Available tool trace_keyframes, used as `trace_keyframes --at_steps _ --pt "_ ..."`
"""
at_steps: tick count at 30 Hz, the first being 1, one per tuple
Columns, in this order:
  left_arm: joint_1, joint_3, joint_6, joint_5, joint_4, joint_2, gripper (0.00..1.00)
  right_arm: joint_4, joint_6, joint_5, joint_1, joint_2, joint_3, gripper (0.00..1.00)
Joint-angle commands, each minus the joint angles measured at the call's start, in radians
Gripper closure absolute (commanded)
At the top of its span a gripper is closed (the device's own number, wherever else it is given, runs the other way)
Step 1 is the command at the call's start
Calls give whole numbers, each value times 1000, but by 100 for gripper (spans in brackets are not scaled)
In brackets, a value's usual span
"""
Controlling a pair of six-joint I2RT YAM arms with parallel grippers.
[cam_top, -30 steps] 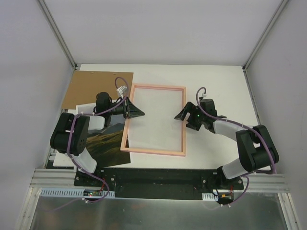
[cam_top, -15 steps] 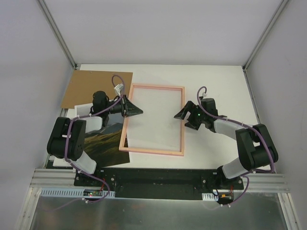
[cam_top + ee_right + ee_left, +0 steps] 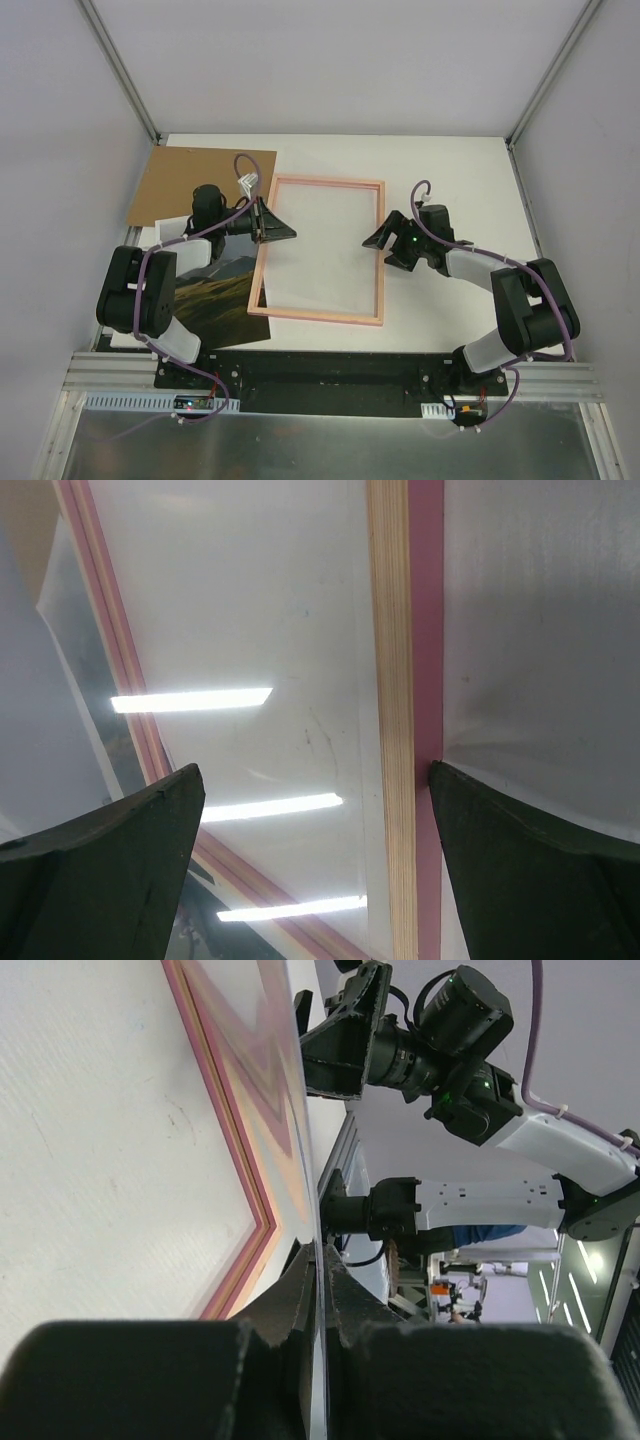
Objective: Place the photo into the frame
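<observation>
Lying flat mid-table, the frame (image 3: 322, 180) sat a bit skewed, w/ a pink border all round a clear pane & the white table (image 3: 450, 180) showing thru it. Left gripper (image 3: 288, 231) was at the frame's left rail, approx halfway along, tip pointing in over the pane, fingers pressed together. Its wrist cam agreed: left gripper (image 3: 320, 1255) tight together, a corner of the frame (image 3: 262, 1222) just ahead of the tips & the right gripper (image 3: 340, 1040) beyond. Couldn't tell if the tips touched rail or pane.

Right gripper (image 3: 381, 250) was at the opposite, right rail, fingers spread wide. From its own cam, the right gripper (image 3: 315, 775) straddled that rail of the frame (image 3: 405, 680): one finger (image 3: 100, 870) over the pane, other finger (image 3: 540, 880) on the outer side, its tip right against the rail's pink edge. Not clamped on it.

Photo (image 3: 215, 300) lay picture side up on the table left of the frame, near the front edge, partly under the left arm (image 3: 150, 290), i.e. outside the frame. Its right edge ran up to the frame's near-left corner; overlapping or just touching, couldn't tell. White sheet (image 3: 128, 335) poked out beneath the photo's left side. Brown cardboard (image 3: 185, 180) lay far left, behind the photo, its right edge just beside the frame's far-left corner.
</observation>
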Motion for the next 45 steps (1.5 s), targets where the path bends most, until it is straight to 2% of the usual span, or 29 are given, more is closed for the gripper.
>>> trace_keyframes --at_steps 1,20,45 --pt "9 62 81 67 -6 -2 100 62 -8 -12 -16 -24 43 4" --pt "15 145 206 69 -148 25 100 106 -5 -28 -125 -76 -3 4" --pt "45 134 226 66 -166 27 100 125 6 -48 -194 -76 -29 4"
